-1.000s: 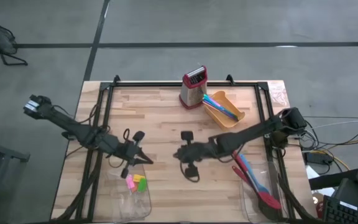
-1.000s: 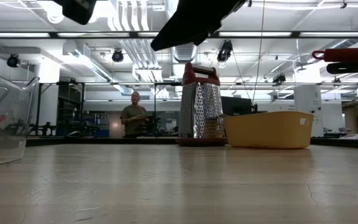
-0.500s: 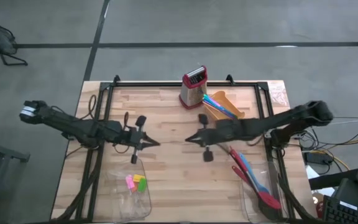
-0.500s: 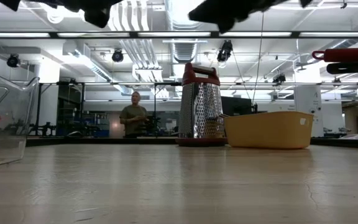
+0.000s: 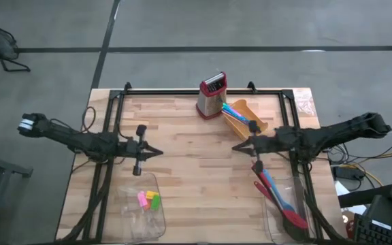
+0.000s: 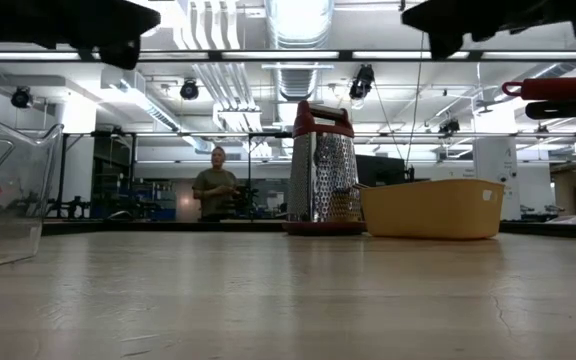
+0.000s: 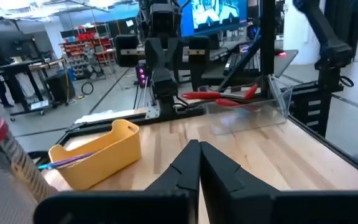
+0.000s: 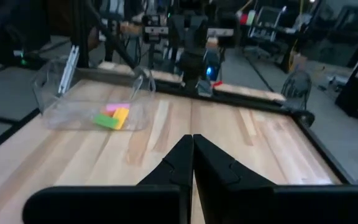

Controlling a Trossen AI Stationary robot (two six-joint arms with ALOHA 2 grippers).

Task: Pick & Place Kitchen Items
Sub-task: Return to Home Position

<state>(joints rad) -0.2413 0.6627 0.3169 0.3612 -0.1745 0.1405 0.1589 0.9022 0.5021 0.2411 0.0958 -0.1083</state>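
Both arms are held high over the wooden table (image 5: 189, 177), pointed at each other across the middle, with a wide gap left between them. The left gripper (image 5: 154, 151) is seen over the left half, just past the far end of the left clear tray (image 5: 131, 221). Its fingers (image 7: 179, 174) are pressed together and nothing is gripped. Same story for the right gripper (image 5: 239, 147) — fingers (image 8: 176, 163) closed tip to tip, nothing held, hung near the yellow bin (image 5: 257, 129).

The pink, green and yellow pieces (image 5: 148, 199) are found lying together inside the left clear tray. The red and blue spatulas (image 5: 278, 194) are laid in the right clear tray (image 5: 272, 228), with the handles angled up toward the middle of the table.

Coloured sticks (image 5: 240, 114) are propped in the yellow bin near the far edge, and a grater (image 5: 211, 95) with a red top is stood upright just beside it. In the low view a person (image 6: 215, 185) can be made out in the room, well behind the table.
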